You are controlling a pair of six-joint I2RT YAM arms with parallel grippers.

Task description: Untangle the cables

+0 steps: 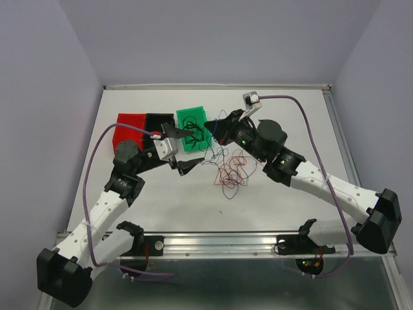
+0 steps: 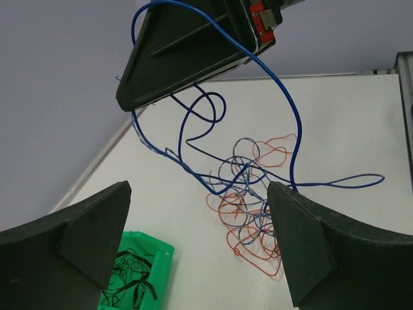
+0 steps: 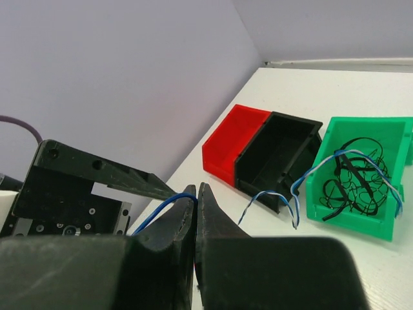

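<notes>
top view looks down; close wrist views share green bin (image 3: 352,223).

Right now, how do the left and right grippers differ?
The left gripper is wide open with nothing between its fingers; the right gripper is shut on the blue cable. The left gripper points at the red-and-blue tangle on the table; the right gripper faces the green bin. Both have dark, wedge-shaped fingers.

We get bright, even light from above; shadows on the table (image 1: 181,206) are faint and soft. In wrist views the cables (image 2: 248,200) look sharp, the near fingers (image 3: 161,258) dark and slightly blurred.
</notes>
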